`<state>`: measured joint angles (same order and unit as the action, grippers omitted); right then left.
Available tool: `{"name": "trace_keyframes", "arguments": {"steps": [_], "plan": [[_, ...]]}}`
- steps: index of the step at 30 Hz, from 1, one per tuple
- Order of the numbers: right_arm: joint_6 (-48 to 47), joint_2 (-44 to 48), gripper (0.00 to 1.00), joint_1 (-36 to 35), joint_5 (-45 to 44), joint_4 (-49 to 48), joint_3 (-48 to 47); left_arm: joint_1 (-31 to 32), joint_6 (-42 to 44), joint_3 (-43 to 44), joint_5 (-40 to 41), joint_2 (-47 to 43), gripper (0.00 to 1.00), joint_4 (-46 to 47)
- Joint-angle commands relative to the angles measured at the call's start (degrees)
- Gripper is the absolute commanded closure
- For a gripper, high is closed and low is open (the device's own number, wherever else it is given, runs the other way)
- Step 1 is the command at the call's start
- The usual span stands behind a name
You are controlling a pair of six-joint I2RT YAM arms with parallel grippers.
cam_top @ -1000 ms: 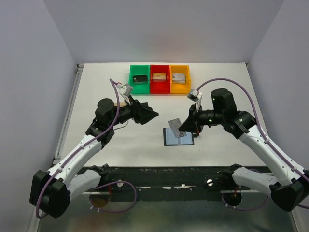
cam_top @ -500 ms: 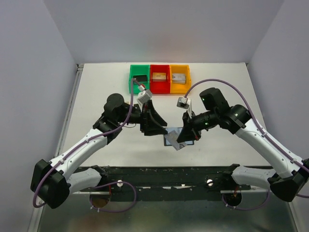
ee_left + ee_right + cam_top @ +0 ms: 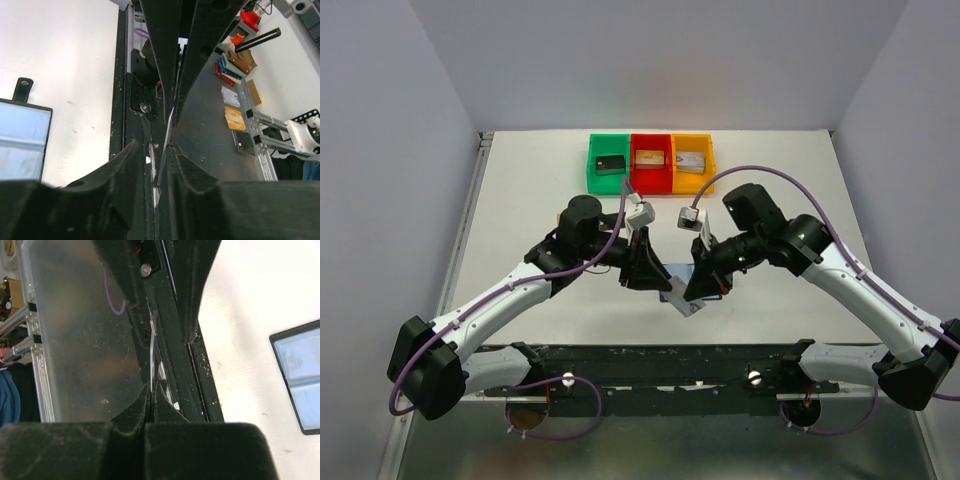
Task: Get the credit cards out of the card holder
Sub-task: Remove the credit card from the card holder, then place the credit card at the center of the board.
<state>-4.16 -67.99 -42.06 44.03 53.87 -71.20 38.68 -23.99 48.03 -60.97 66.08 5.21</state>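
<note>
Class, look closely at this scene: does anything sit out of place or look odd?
Nothing is spilled or damaged. One oddity: a card is off the table, edge-on, pinched in the right gripper while the left gripper straddles it with open jaws. The card holder lies open on the table.

**Middle front blocked, flanks passable**

The left claw point(image 3: 658, 283) and right claw point(image 3: 694, 288) meet tip to tip at a silver-grey card point(image 3: 683, 303), crowding the middle front, where the open card holder point(image 3: 20, 135) lies flat. The green bin point(image 3: 609, 163), red bin point(image 3: 651, 160) and orange bin point(image 3: 692, 160) wall the far edge. Bare worktop point(image 3: 520, 200) lies outside each arm.
</note>
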Motion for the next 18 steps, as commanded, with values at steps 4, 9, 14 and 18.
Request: {"name": "trace_keyframes", "arguments": {"steps": [4, 9, 14, 18], "plan": [[-1.3, -0.5, 1.0, -0.8, -1.5, 2.4, -2.0, 0.9, 2.5, 1.9, -0.7, 0.9, 0.8, -1.7], [-1.5, -0.6, 0.95, -0.9, -2.3, 2.6, -2.5, 1.1, 1.1, 1.0, -1.7, 0.9, 1.0, 0.6], [2.7, 1.3, 0.54, -0.8, -8.0, -0.8, -1.8, 1.0, -2.4, -2.6, 1.4, -1.2, 1.0, 7.9], [10.6, 4.6, 0.3, 0.3, -21.5, -2.8, -3.8, -2.4, -5.9, -4.3, 7.9, -2.6, 1.0, 10.4]]}}
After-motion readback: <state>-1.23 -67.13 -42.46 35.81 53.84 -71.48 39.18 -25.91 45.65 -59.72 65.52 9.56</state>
